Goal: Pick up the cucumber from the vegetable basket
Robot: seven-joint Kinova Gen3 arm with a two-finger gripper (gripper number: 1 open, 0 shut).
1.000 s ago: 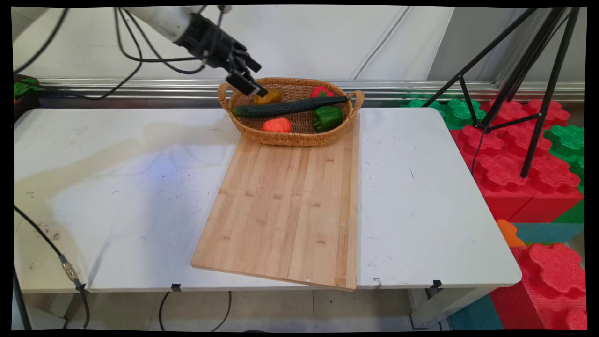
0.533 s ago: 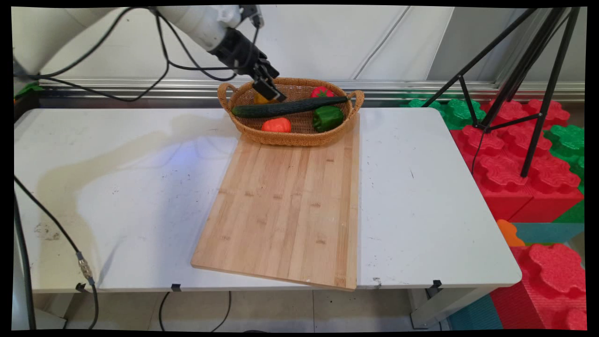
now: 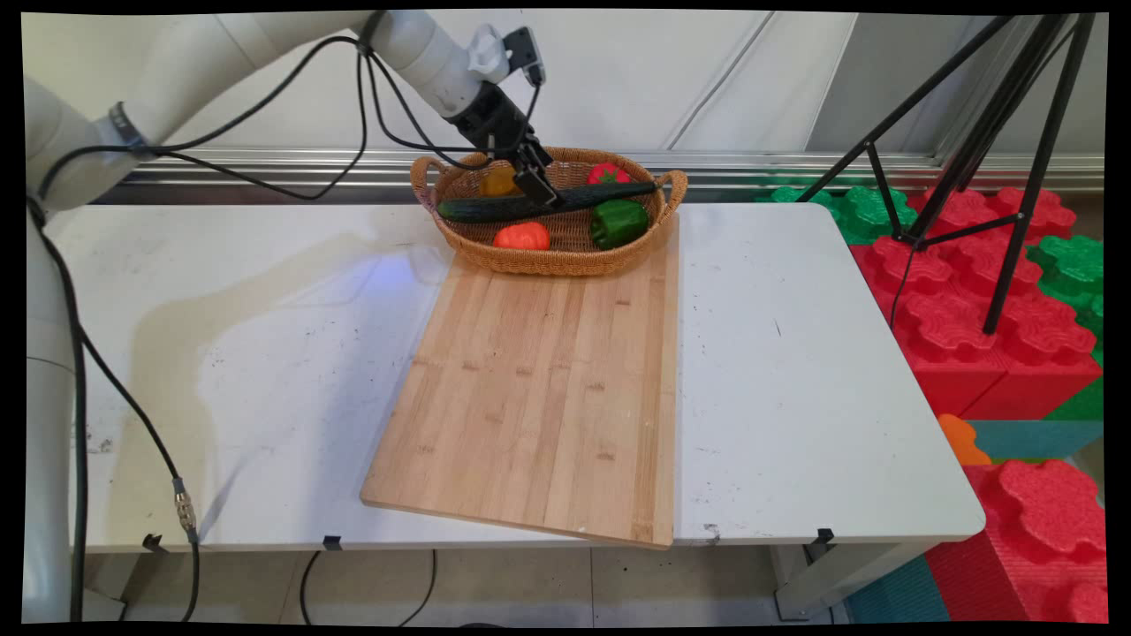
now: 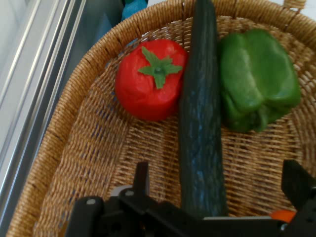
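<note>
A woven basket (image 3: 459, 237) stands at the table's far side, on the far end of a wooden cutting board (image 3: 539, 397). Across it lies a long dark cucumber (image 3: 477, 209) (image 4: 200, 128). My gripper (image 3: 541, 193) (image 4: 217, 190) is coming down, open, just above the cucumber's middle. In the hand view a red tomato (image 4: 148, 81) lies left of the cucumber and a green pepper (image 4: 256, 86) right of it. An orange-red vegetable (image 3: 521, 236) and a yellow one (image 3: 497, 182) also lie in the basket.
Black cables hang from the arm over the table's left part. A black tripod (image 3: 981, 132) stands beyond the table's right edge, over red and green foam blocks (image 3: 972, 300). The wall rail runs just behind the basket.
The gripper has moved right and down, from above the basket's left handle to the cucumber's middle. The yellow vegetable shows again behind it.
</note>
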